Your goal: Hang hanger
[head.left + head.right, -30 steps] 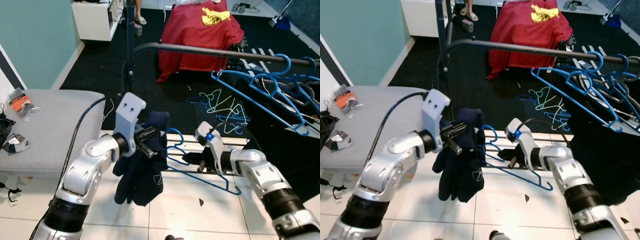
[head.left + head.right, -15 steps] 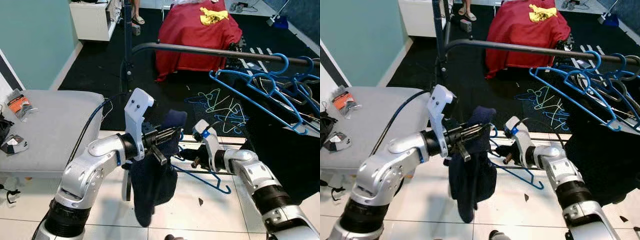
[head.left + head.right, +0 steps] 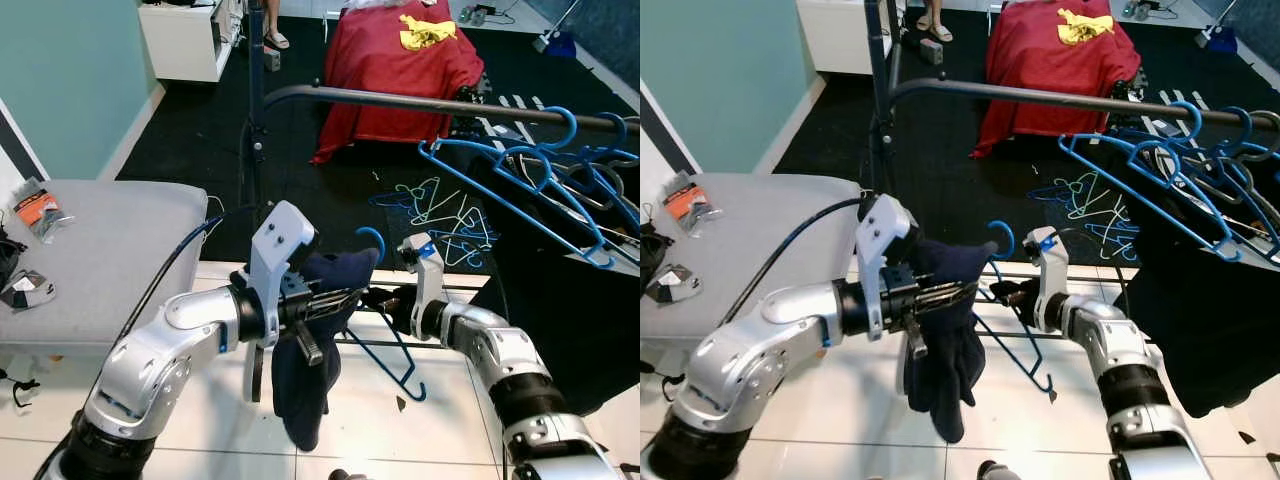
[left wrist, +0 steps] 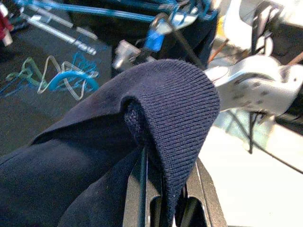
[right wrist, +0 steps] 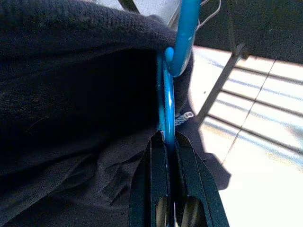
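Observation:
A dark navy garment (image 3: pixel 310 340) hangs in front of me over the floor tiles, held up by my left gripper next to a blue hanger (image 3: pixel 392 350). My left gripper (image 3: pixel 335 300) is shut on the garment's upper fold (image 4: pixel 170 104). My right gripper (image 3: pixel 378 299) is shut on the blue hanger's neck (image 5: pixel 166 109) just below its hook (image 3: pixel 373 239). The hanger's triangle sticks out to the right of the cloth. A dark clothes rail (image 3: pixel 420 100) runs across above and beyond, with several blue hangers (image 3: pixel 520 170) on its right part.
A grey padded bench (image 3: pixel 100 250) with small packets sits at the left. Loose wire hangers (image 3: pixel 440 205) lie on the black floor under the rail. A red-covered piece of furniture (image 3: pixel 395 60) stands farther back, and a white cabinet (image 3: pixel 190 35) at the back left.
Both grippers have drawn together. The hanger has turned upright, its hook now poking up above the garment, which hangs longer and narrower.

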{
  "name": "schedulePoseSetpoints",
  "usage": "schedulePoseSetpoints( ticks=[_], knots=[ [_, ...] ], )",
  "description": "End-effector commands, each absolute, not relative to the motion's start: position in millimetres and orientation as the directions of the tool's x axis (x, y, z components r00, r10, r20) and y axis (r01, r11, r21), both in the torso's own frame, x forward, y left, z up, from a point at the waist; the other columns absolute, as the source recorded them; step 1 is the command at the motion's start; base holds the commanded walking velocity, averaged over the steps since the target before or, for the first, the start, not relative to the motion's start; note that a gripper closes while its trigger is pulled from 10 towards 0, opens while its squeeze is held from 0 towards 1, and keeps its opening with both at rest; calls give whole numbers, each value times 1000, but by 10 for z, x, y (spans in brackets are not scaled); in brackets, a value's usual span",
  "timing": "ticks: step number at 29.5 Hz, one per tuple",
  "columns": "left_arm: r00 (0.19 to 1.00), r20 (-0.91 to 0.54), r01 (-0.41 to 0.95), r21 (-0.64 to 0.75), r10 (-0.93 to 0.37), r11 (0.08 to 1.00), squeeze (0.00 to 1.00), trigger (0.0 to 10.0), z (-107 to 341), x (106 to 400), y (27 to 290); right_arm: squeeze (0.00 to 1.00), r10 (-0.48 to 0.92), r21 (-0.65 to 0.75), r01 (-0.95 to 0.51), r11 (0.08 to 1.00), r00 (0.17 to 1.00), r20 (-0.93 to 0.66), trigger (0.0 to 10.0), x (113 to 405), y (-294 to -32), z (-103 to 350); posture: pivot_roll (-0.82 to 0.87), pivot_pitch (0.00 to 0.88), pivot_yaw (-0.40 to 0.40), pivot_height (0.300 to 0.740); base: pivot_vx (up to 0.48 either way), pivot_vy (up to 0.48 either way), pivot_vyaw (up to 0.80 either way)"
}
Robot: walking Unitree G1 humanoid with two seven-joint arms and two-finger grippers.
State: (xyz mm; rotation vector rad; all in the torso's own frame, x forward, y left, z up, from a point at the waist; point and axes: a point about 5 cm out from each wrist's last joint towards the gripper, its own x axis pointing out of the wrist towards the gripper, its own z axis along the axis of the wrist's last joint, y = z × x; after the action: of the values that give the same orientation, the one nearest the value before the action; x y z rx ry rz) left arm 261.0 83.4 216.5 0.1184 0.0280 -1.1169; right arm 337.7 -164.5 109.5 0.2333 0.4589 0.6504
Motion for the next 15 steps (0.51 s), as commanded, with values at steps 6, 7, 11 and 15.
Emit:
schedulePoseSetpoints(
  ticks=[6,7,11,15],
  knots=[
    [492,-150,867,169,-857,468,0,10000,2062,2561,980,0,551,501,-371,782,787,-279,10000,3342,-1707,1123,-35,171,-53,740,0,0,0],
    [506,-159,859,179,-848,479,0,10000,2038,2569,989,0,514,541,-319,778,819,-255,10000,3374,-1721,1157,-35,170,-52,740,0,0,0],
    [526,-180,847,200,-831,493,0,10000,1970,2574,990,0,401,684,-167,710,894,-198,10000,3471,-1791,1259,-39,168,-44,740,0,0,0],
    [527,-189,846,206,-829,492,0,10000,1949,2575,986,0,380,721,-139,678,907,-182,10000,3499,-1813,1298,-40,168,-43,740,0,0,0]
  ],
)
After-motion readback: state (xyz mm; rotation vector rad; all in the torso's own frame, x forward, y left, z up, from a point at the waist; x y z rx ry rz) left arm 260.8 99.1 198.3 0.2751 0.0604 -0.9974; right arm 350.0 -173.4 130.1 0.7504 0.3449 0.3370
